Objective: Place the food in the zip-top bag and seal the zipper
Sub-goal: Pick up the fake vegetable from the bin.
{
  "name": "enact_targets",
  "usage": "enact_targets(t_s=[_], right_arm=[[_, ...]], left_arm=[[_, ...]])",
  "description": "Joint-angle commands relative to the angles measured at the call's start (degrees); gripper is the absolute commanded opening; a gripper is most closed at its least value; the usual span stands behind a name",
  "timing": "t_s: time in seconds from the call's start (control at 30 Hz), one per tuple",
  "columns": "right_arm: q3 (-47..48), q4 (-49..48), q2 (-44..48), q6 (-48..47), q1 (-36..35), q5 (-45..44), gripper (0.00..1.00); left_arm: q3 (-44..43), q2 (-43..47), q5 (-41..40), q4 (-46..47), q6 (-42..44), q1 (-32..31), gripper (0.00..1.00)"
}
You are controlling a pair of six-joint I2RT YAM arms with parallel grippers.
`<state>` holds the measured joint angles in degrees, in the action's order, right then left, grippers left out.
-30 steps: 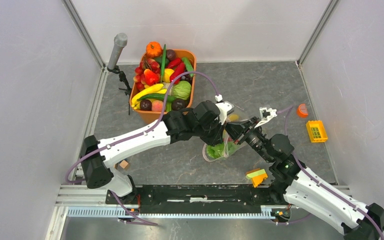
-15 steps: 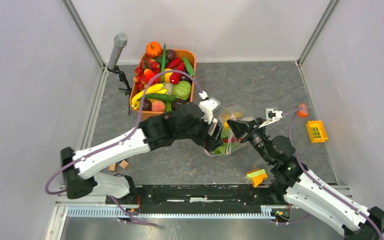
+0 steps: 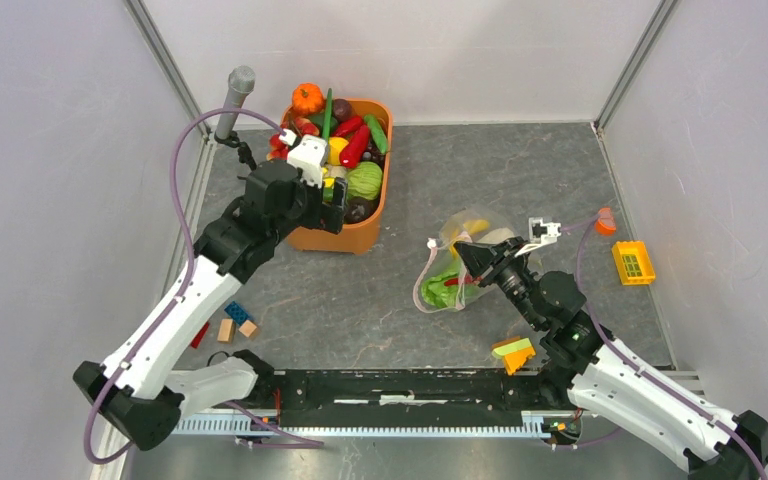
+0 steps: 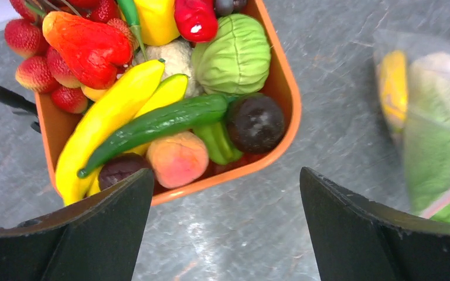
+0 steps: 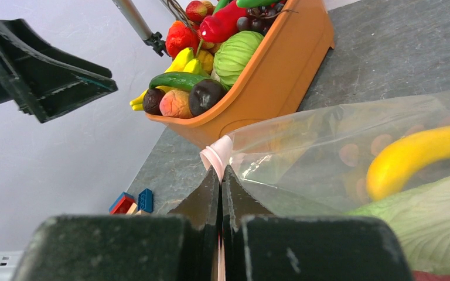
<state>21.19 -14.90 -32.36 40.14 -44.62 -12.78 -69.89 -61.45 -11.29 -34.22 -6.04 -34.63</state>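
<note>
Where the right gripper (image 5: 221,178) clamps it, the zipper (image 5: 215,155) barely shows.

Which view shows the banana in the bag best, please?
The right wrist: the banana lies large and sharp behind the bag wall. The left wrist shows a yellow blur; the top view, a small yellow patch.

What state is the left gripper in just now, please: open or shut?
Open. The left gripper hovers over the orange tub, its fingers spread wide apart with nothing held between them.
</note>
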Motion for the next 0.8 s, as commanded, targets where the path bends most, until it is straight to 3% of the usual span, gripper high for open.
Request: enact_targets(t_s=[0.0, 0.07, 0.2, 0.37, 0.57, 0.77], right_arm=[[0.5, -2.2, -0.2, -0.7, -0.2, -0.1, 0.02], [0.7, -2.3, -0.3, -0.7, -0.2, 0.3, 0.02], [0.5, -2.7, -0.4, -0.8, -0.2, 1.0, 0.02], [1.0, -1.8, 0.2, -1.7, -0.2, 1.1, 0.02], [1.4, -0.7, 0.9, -2.6, -0.2, -0.1, 0.03], [1.7, -0.4, 0.8, -3.3, -0.2, -0.9, 0.03]], left_arm=[[-2.8, -3.1, 10.9, -2.0, 14.1, 5.4, 1.0], [-7.4, -6.7, 13.0, -5.6, 16.9, 8.9, 1.0], [-11.9, -13.3, 24.7, -10.7, 25.7, 16.9, 1.0], [-16.2, -19.8, 30.2, -15.0, 33.8, 21.8, 1.0], [-21.1, -25.0, 32.6, -16.1, 37.4, 24.5, 0.96], [-24.0, -28.1, 33.3, -23.9, 43.7, 24.9, 0.89]])
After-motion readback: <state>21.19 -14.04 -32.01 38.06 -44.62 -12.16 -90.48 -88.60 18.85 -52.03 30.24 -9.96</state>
